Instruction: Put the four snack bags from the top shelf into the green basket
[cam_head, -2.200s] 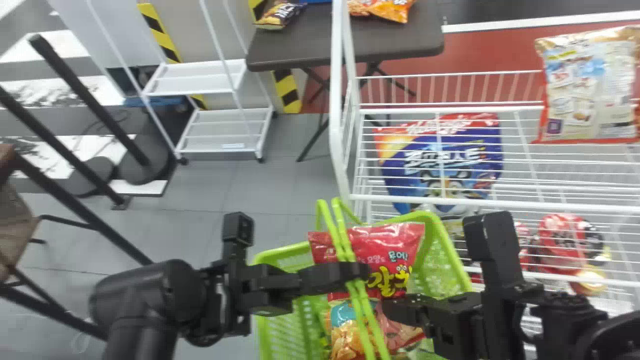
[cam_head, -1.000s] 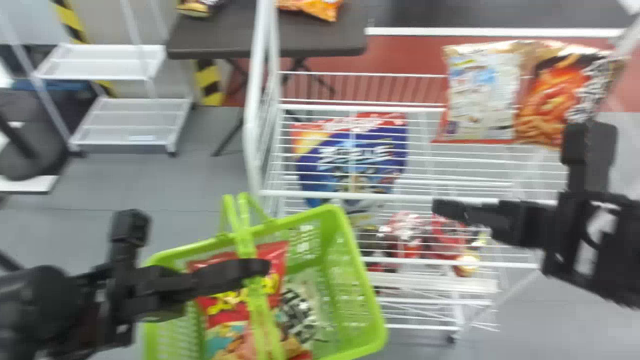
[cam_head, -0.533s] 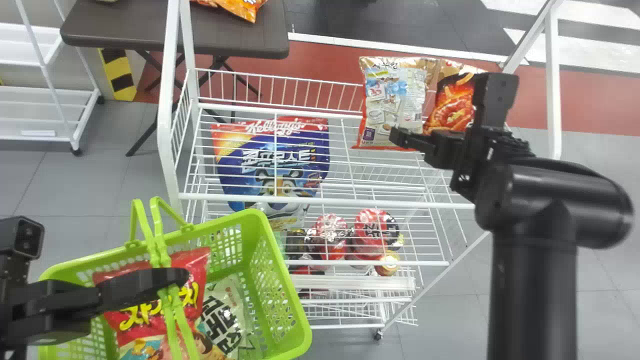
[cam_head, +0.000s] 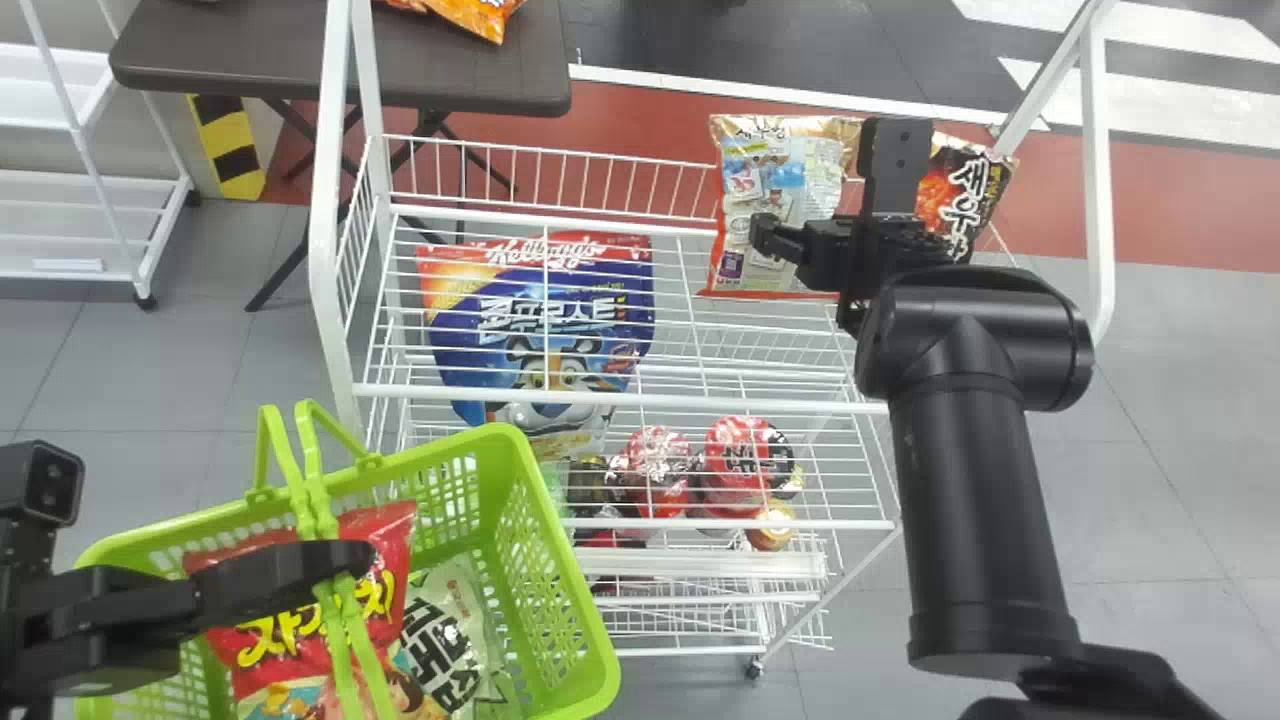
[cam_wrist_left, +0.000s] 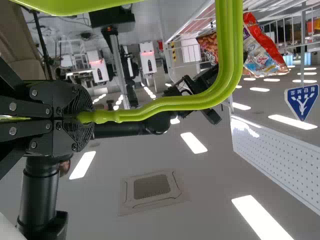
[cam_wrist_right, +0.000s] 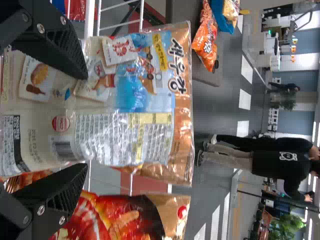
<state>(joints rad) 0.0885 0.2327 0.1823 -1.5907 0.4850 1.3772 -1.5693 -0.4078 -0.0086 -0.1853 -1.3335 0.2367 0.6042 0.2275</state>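
My left gripper (cam_head: 345, 565) is shut on the handles of the green basket (cam_head: 600, 630); in the left wrist view, my left gripper (cam_wrist_left: 84, 118) clamps the green handles (cam_wrist_left: 225, 65). A red snack bag (cam_head: 388, 550) and a pale green one (cam_head: 440, 625) lie inside. On the top shelf stand a beige-and-blue bag (cam_head: 790, 180) and, right of it, an orange-red bag (cam_head: 945, 190) partly behind my right arm. My right gripper (cam_head: 768, 238) is at the beige bag. In the right wrist view, my right gripper (cam_wrist_right: 85, 122) stands open across the beige bag (cam_wrist_right: 145, 135), beside the orange-red bag (cam_wrist_right: 130, 220).
A white wire rack (cam_head: 620, 400) holds a big blue cereal bag (cam_head: 560, 320), with red cups (cam_head: 735, 455) lower down. Its upright frame posts rise on both sides. Behind stands a dark table (cam_head: 450, 75) with orange bags; a white shelf unit (cam_head: 70, 220) is at far left.
The head view has swung right, then settled. My right gripper has gone from over the basket to the beige bag, moving left in the view lately. My left gripper has kept hold of the handles.
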